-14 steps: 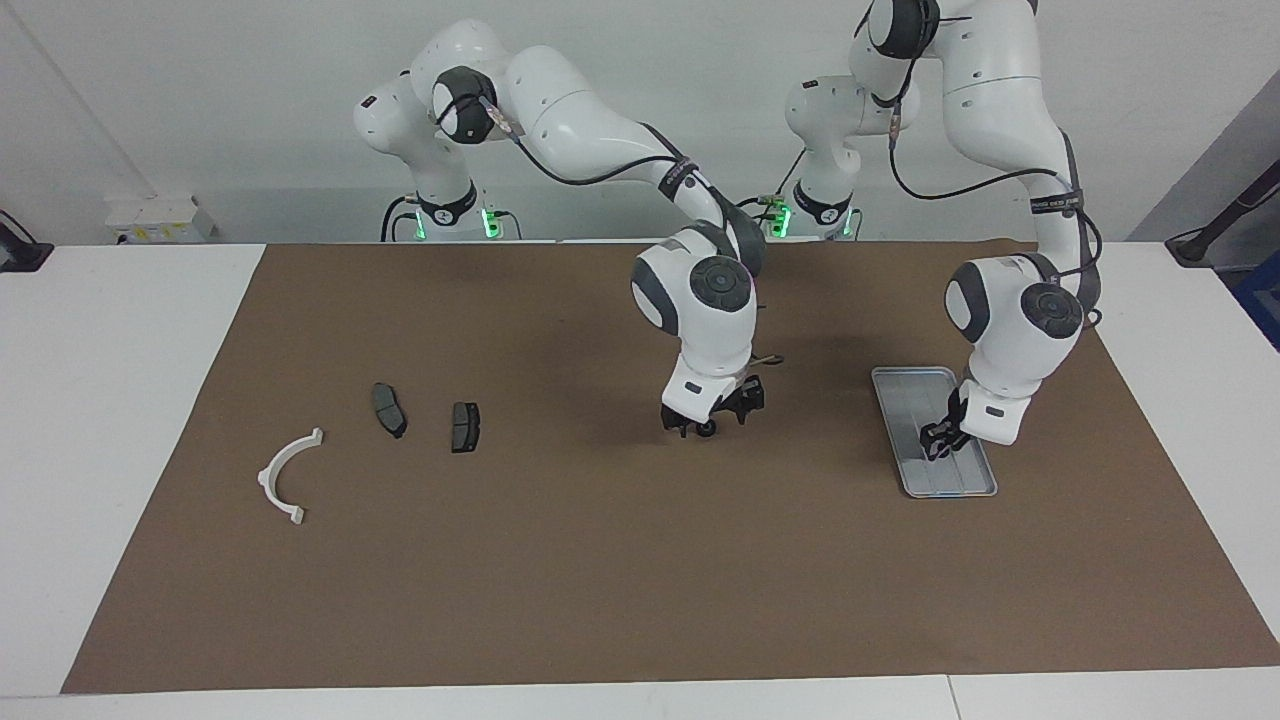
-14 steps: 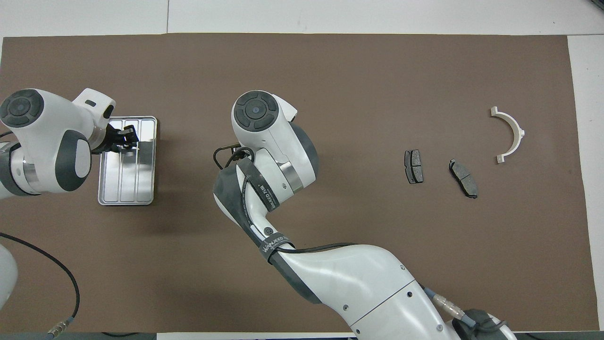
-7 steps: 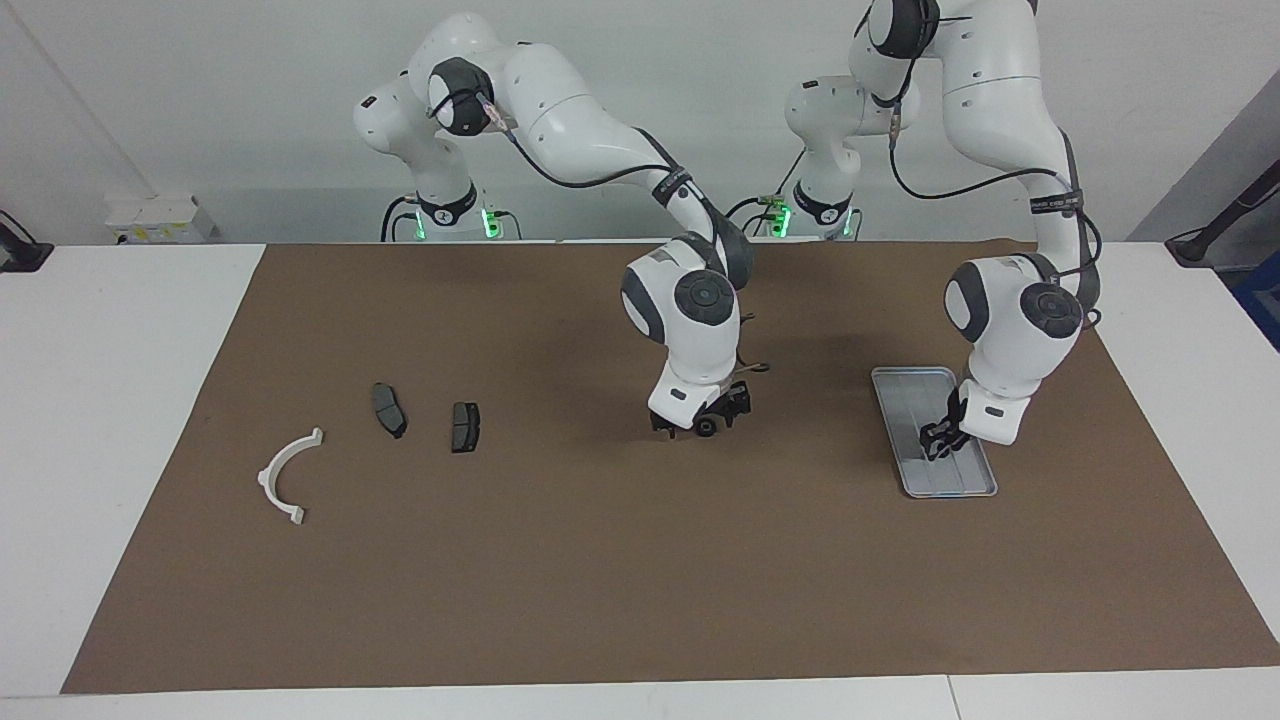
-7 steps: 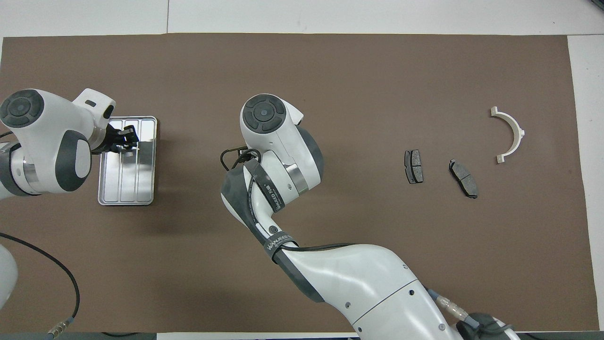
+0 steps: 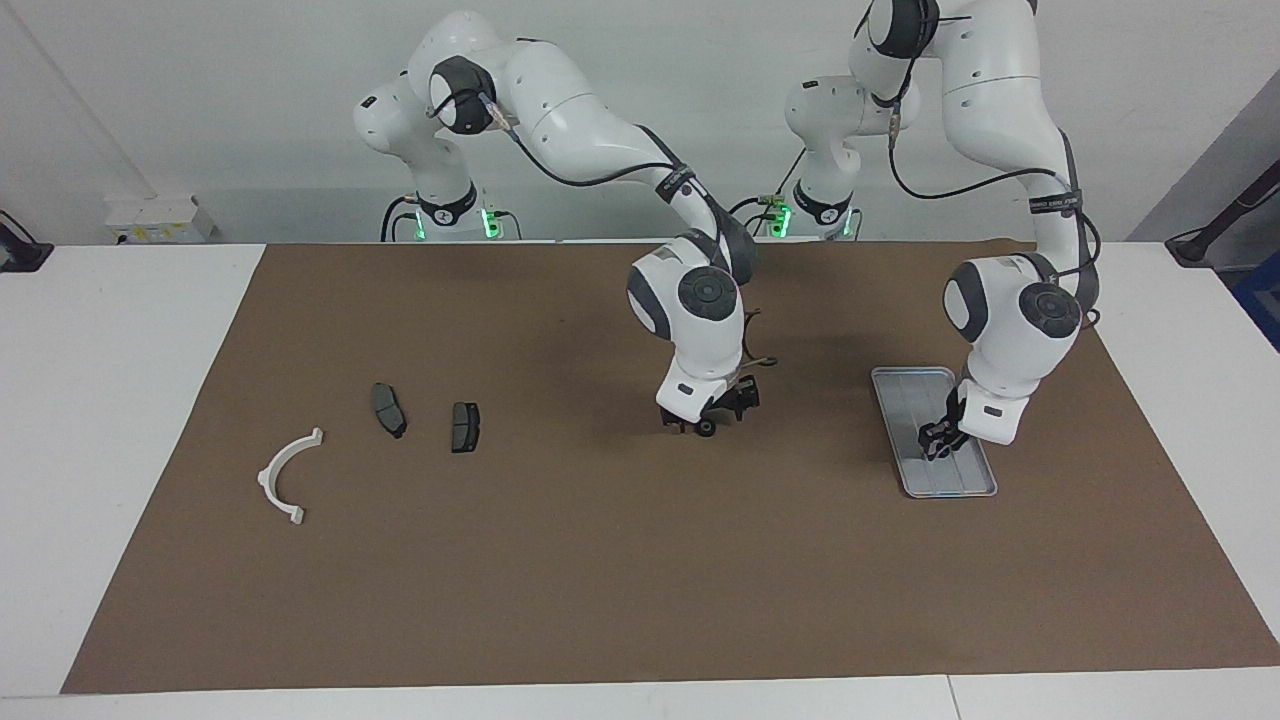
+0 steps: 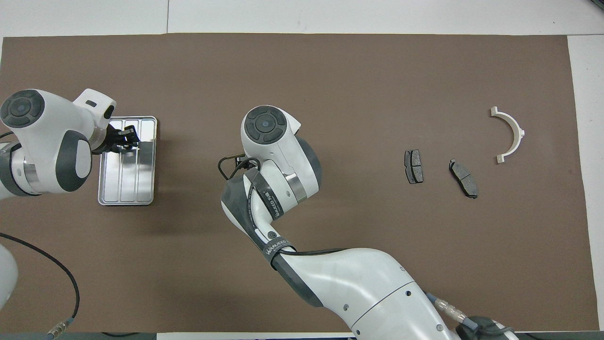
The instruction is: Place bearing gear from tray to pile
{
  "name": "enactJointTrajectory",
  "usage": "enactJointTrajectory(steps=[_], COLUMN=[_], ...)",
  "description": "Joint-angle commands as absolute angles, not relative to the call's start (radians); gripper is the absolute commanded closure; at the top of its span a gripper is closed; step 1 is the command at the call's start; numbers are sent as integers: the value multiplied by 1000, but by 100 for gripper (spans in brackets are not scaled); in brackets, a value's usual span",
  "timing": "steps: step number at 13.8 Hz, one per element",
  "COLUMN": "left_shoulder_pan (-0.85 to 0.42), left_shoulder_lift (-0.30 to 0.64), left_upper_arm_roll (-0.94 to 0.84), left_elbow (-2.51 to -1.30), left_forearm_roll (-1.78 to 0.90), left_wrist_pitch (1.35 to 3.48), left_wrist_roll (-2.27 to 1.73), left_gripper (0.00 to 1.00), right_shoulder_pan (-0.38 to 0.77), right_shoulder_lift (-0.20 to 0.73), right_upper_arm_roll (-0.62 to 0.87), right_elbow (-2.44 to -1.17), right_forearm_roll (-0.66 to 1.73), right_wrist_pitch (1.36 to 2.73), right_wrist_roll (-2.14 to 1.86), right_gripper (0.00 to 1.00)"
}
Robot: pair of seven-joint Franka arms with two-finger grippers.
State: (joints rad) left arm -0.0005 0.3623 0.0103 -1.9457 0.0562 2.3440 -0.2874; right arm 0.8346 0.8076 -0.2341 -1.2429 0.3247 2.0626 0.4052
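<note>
The silver-grey tray (image 5: 912, 385) (image 6: 144, 189) lies on the brown mat toward the left arm's end of the table. My left gripper (image 5: 935, 442) (image 6: 121, 140) hangs low over the tray and waits. My right gripper (image 5: 705, 426) is low over the middle of the mat, open over a small dark round bearing gear (image 5: 707, 429). In the overhead view its own wrist hides this gripper and the gear. The pile lies toward the right arm's end: a white arc bracket (image 5: 285, 475) (image 6: 511, 133) and two dark plates (image 5: 388, 409) (image 5: 465, 426) (image 6: 414, 166) (image 6: 464, 178).
The brown mat (image 5: 600, 560) covers most of the white table. Bare mat lies between my right gripper and the nearest dark plate. A black clamp stands at each end edge of the table.
My right wrist has turned and shifted slightly over the middle of the mat, with the gear still below its tips. The left arm has not moved.
</note>
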Motion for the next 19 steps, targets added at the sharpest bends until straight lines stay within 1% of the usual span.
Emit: enactJointTrajectory(steps=[1,7,8,9,10,12,13,14,15,16,18,19], left_shoulder_pan=[9,9,8,8,8,8,6,5,5,5,3,5], left_shoulder_lift=[331,331,331,331,331,331,331,331,331,331,331,331], left_upper_arm_roll=[3,3,3,3,3,3,3,3,3,3,3,3], left_elbow=[-1996,-1997,-1999,-1999,-1999,-1999,-1999,-1999,-1999,-1999,-1999,-1999], left_forearm_roll=[55,55,55,55,55,55,55,55,55,55,55,55], left_wrist_pitch=[2367,2367,2367,2367,2367,2367,2367,2365,2365,2364,2364,2364], left_wrist_roll=[-279,-279,-279,-281,-281,-281,-284,-284,-285,-285,-287,-287], left_gripper=[45,45,45,45,45,45,45,45,45,45,45,45], right_shoulder_pan=[831,831,831,831,831,831,831,831,831,831,831,831], right_shoulder_lift=[775,770,770,770,770,770,770,770,770,770,770,772], right_upper_arm_roll=[-224,-225,-225,-225,-225,-225,-225,-225,-225,-225,-227,-227], right_elbow=[-1295,-1347,-1347,-1345,-1347,-1344,-1342,-1342,-1342,-1342,-1342,-1341], right_forearm_roll=[341,339,339,339,339,339,339,339,339,339,339,339], right_wrist_pitch=[2098,2141,2144,2143,2143,2141,2141,2141,2140,2140,2141,2143], right_wrist_roll=[426,414,416,416,416,419,420,420,422,422,422,422], right_gripper=[3,5,7,13,22,29,35,44,51,54,70,83])
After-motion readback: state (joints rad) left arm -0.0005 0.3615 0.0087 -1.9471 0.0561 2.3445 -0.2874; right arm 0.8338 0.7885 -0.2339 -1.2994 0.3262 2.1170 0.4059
